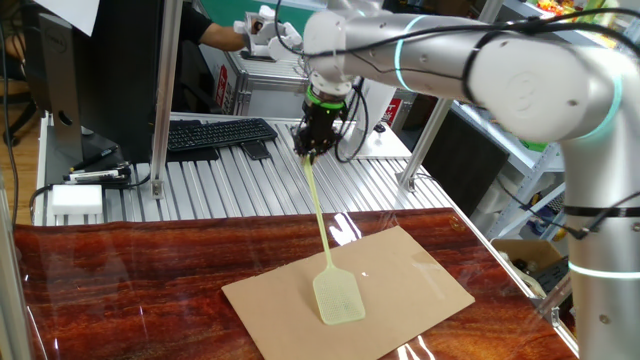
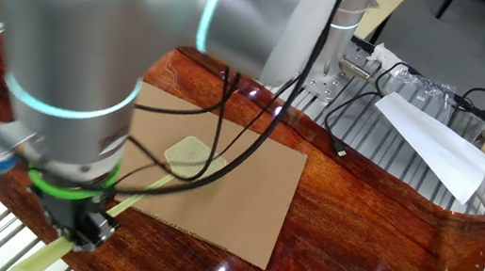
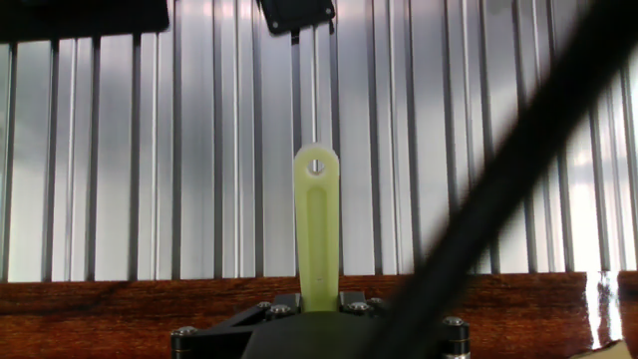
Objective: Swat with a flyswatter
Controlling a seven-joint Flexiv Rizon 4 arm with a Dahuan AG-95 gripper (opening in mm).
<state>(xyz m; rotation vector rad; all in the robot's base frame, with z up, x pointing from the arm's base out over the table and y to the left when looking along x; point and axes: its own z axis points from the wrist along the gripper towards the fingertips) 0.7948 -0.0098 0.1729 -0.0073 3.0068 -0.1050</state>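
On cardboard mat (image 1: 420, 275), flyswatter (image 1: 338, 296) head lies inside edges.

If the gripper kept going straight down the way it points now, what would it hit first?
Probably the ribbed metal surface behind the wooden table. The gripper, shut on the flyswatter handle, points down over it; the hand view shows ribs and black objects beyond the handle's end. Depth is uncertain.

A glossy red-brown wooden table (image 1: 120, 290) adjoins a ribbed metal bench (image 1: 230, 185). A tan cardboard sheet (image 1: 400, 275) lies flat on the wood, the flyswatter (image 1: 338, 297) head resting on it. On the bench sit a black keyboard (image 1: 215, 133) and a white box (image 1: 76, 199) (left edge).
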